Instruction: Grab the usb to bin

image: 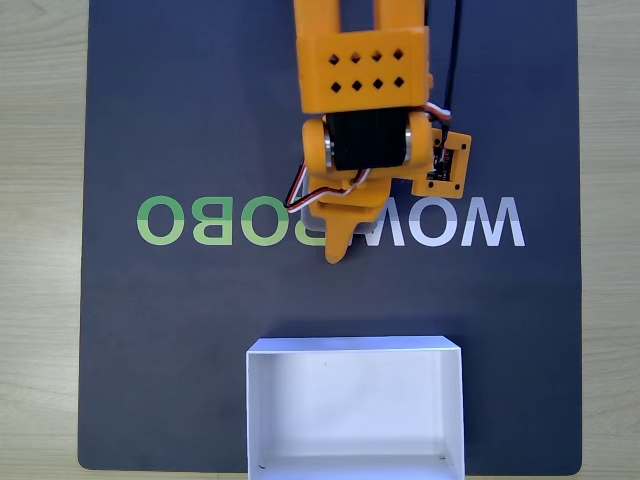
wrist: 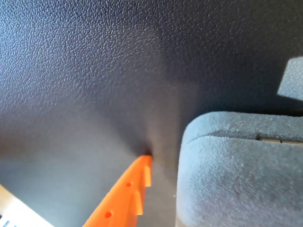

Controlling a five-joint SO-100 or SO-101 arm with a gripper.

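A dark textured mat [image: 200,330] covers the pale wooden table [image: 40,200], and white and green lettering [image: 180,220] runs across its middle, reading upside down in the fixed view. Taking that lettering as the landmark: the orange arm [image: 360,60] comes in from the top edge of the fixed view and hangs straight over the centre of the word, hiding several letters. The bin [image: 355,347] sits below the lettering, at the bottom edge of the mat, with its long axis running left to right, parallel to the word. Bare mat lies between the lettering and the bin's near wall.

The usb [wrist: 236,175] appears in the wrist view as a grey, soft-looking slab with a rounded corner, lying flat on the mat at the lower right, with a pale patch of lettering just beyond it. In the fixed view the arm covers it. It looks roughly square, so no long axis can be told, and its emblem is out of frame.

The gripper [image: 336,250] points down over the usb, in line with the lettering. In the wrist view one orange finger [wrist: 128,194] has its tip on the mat just left of the usb's edge, not touching it. The other finger is out of sight, so I cannot tell how wide the jaws stand; nothing is seen held.
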